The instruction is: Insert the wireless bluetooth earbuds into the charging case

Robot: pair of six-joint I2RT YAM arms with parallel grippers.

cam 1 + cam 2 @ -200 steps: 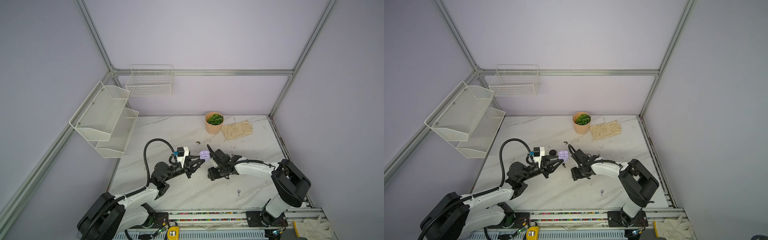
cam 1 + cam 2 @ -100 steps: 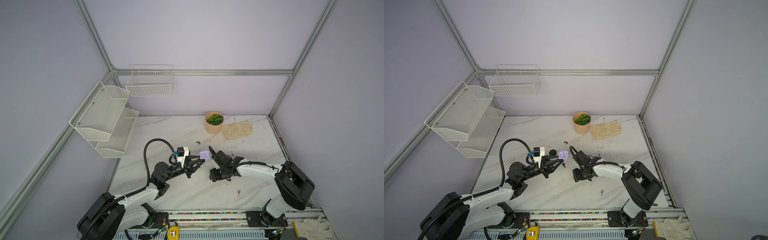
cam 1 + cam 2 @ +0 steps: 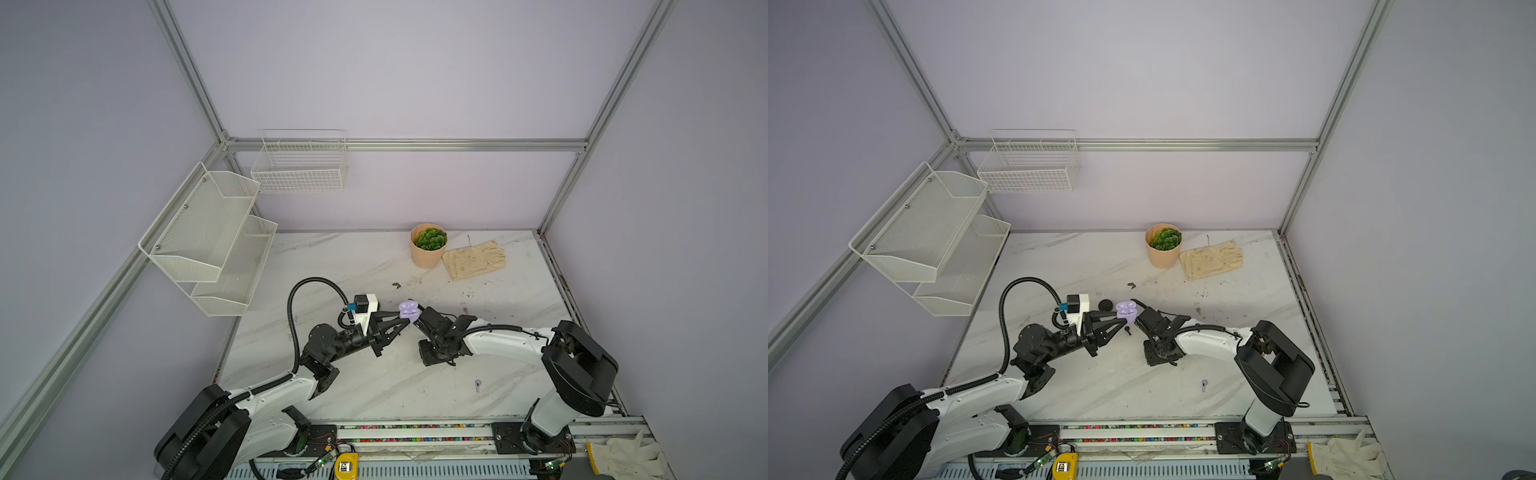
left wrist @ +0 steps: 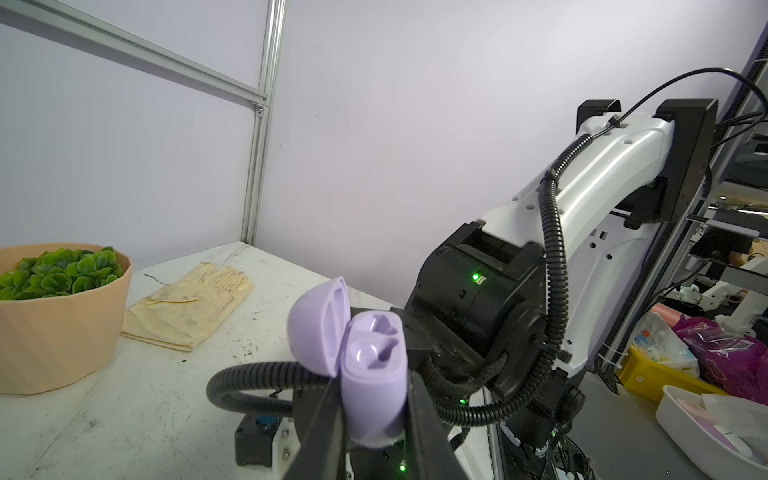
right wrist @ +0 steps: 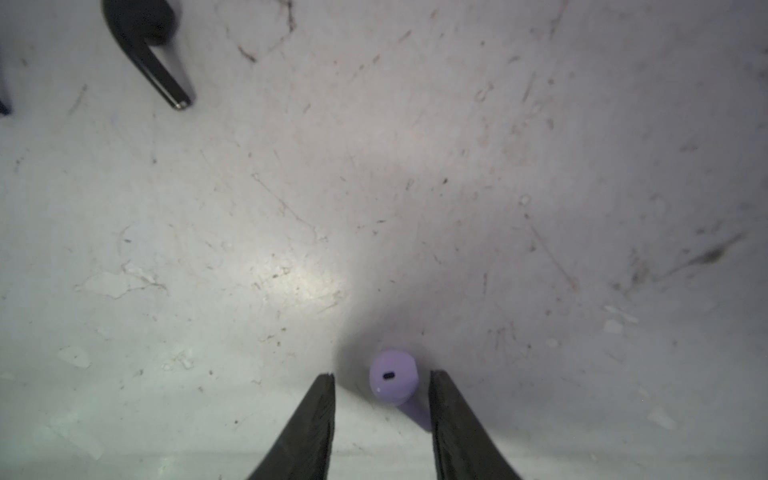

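Between the right gripper's (image 5: 381,375) black fingers, a small lilac plastic stemmed earbud (image 5: 392,376) lies on the scuffed white marble tabletop (image 5: 540,208). We judge the step in hand to be the pick. The jaws stand apart on either side of the bud, one with a clear gap, so nothing is grasped yet. Next we need to pinch it squarely without flicking it away, then lift and carry it to the lilac plastic clamshell charging case (image 4: 370,361). The left gripper (image 4: 374,409) holds that case clenched above the table, with the lid open and both sockets empty.

The bud is smooth and tiny. Its rounded end, with a small dark slot, faces the wrist camera, and its stem runs back beside one finger. A black stemmed earbud (image 5: 145,45) lies well apart from it. In both top views a second pale earbud (image 3: 478,385) sits alone nearer the rail. In a top view a black round case (image 3: 1105,305) rests near the lilac one.
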